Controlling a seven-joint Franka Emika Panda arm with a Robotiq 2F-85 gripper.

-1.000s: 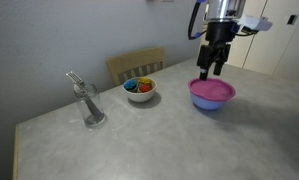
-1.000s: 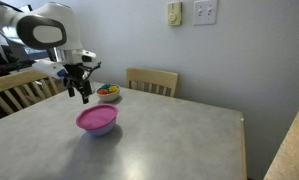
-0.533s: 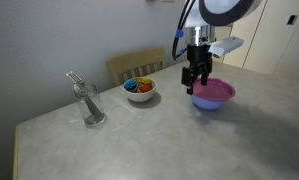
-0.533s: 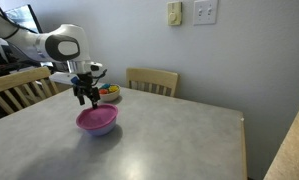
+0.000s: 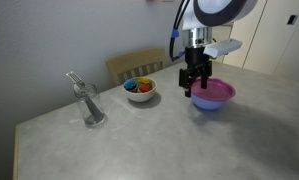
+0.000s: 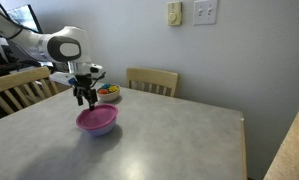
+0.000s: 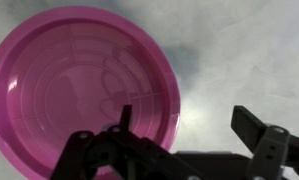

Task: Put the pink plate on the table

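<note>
Far left on the tabletop (image 5: 139,140) stands a clear glass (image 5: 89,106) with something thin leaning in it, well out of play. Next along is the small white bowl (image 5: 140,90) of colourful bits, with a wooden chair (image 5: 137,64) tucked in behind it.

Now the action: the end effector (image 5: 197,88) hangs at the left rim of the pink plate (image 5: 213,92), and that plate is not on the tabletop yet. It is perched on top of a blue bowl (image 5: 209,105), as both exterior views show.

In the wrist view the end effector (image 7: 187,122) is spread wide. One finger (image 7: 124,120) sits over the inside of the pink plate (image 7: 84,85), and its partner is out over bare tabletop, so the rim runs between them. Nothing is pinched, and I cannot tell whether either tip touches the plastic.

So I read this as the grasp step, lined up but not closed. The next move calls for a small descent so the rim sits deep between the fingers, then a firm close. After that comes a lift clear of the blue bowl without dragging it, and a set-down on open tabletop. A shallow rim could slip or tilt.
</note>
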